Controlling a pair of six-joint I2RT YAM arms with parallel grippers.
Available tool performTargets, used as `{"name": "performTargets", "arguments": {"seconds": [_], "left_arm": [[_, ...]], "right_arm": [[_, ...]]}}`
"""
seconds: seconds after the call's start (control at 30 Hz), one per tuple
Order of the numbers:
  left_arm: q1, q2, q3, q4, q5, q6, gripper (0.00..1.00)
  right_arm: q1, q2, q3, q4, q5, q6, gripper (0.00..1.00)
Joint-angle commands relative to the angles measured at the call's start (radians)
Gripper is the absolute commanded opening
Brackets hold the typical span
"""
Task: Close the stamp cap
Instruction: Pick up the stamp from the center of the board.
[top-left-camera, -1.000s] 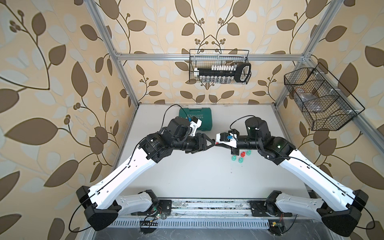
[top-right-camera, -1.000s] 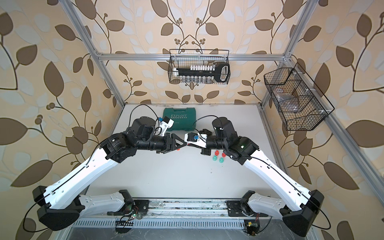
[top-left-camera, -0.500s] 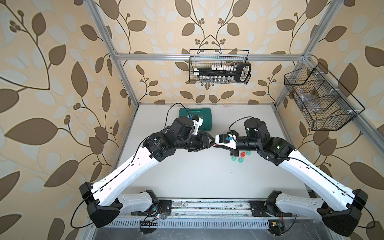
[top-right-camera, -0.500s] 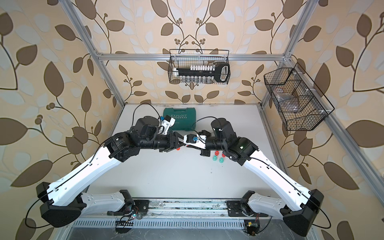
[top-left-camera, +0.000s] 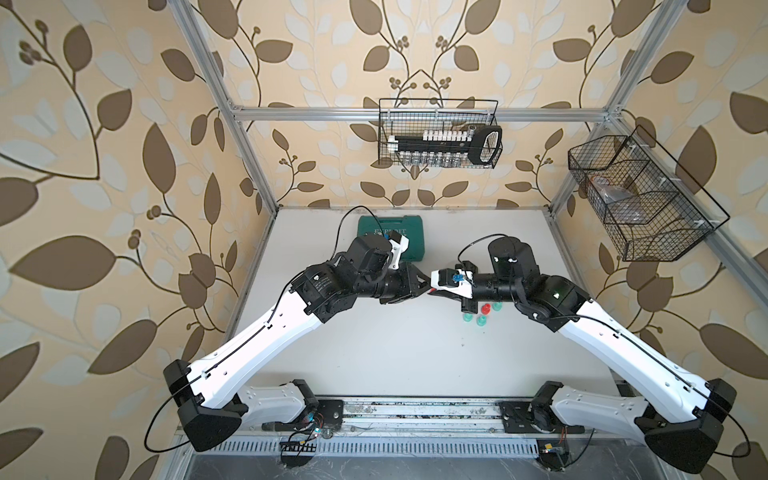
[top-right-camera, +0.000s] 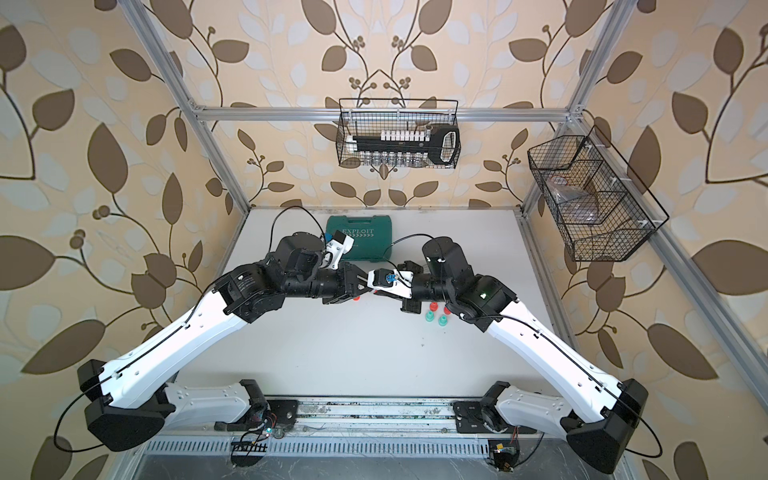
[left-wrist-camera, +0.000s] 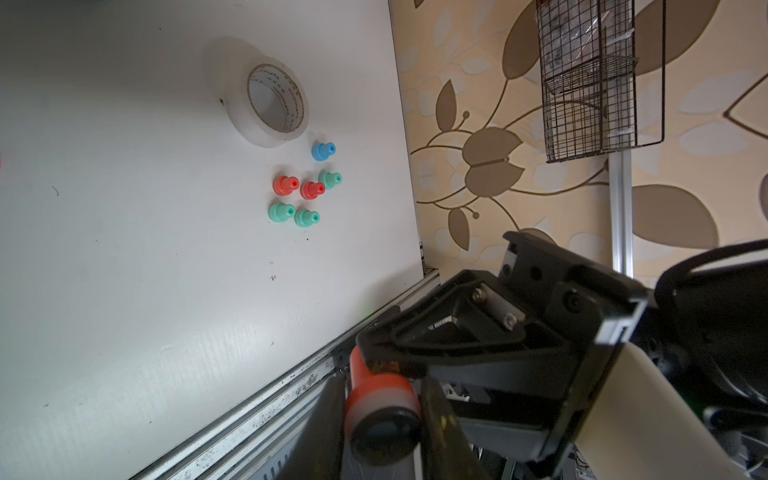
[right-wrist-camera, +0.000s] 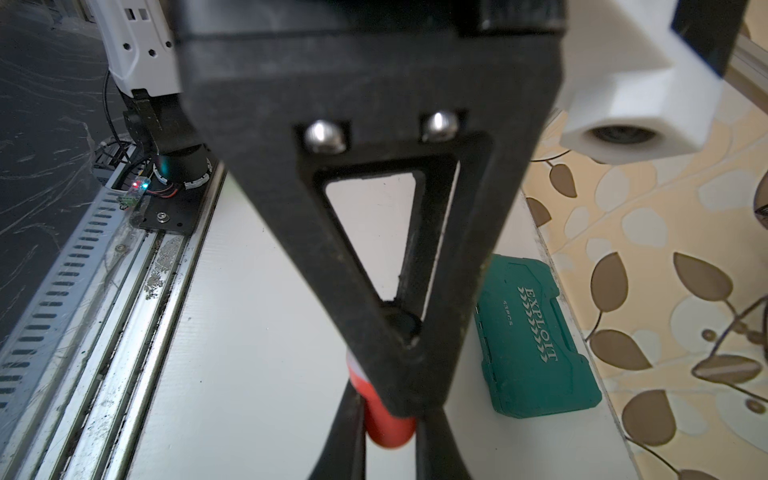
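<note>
Left wrist view: your two grippers are meeting nose to nose over the middle of the worktop (left-wrist-camera: 166, 270), sharing one red stamp (left-wrist-camera: 380, 397) in the air. Your right gripper (left-wrist-camera: 365, 359) is pinching the stamp's narrow neck, jaws clamped tight. Your left gripper (left-wrist-camera: 381, 380) is bracketing the wide, dark-tipped end, with a finger lying close along each side. Those fingers are actually squeezing it. To seat the cap well, you should be keeping both wrists on one line, holding the neck rigid and pushing straight along the stamp's length. A sideways shove is likely to twist it out of the right-hand pinch. Six small coloured pieces (left-wrist-camera: 303, 191) are lying on the worktop well apart from the stamp, toward the right edge.
</note>
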Motion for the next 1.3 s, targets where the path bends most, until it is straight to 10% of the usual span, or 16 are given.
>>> {"name": "performTargets", "arguments": {"seconds": [0.0, 0.2, 0.47, 1.27], "left_arm": [[-0.011, -0.003, 0.022, 0.015, -0.017, 0.009, 0.23], [-0.011, -0.008, 0.033, 0.020, -0.007, 0.006, 0.19], [-0.011, -0.041, 0.079, 0.114, 0.079, -0.011, 0.16], [-0.011, -0.108, 0.270, 0.307, 0.402, -0.059, 0.14]], "right_arm": [[0.005, -0.023, -0.012, 0.014, 0.007, 0.019, 0.09], [0.005, -0.032, -0.011, 0.024, 0.017, 0.022, 0.10], [0.005, -0.124, -0.052, 0.156, -0.047, 0.085, 0.41], [0.005, -0.220, -0.023, 0.743, -0.345, 0.458, 0.40]]}}
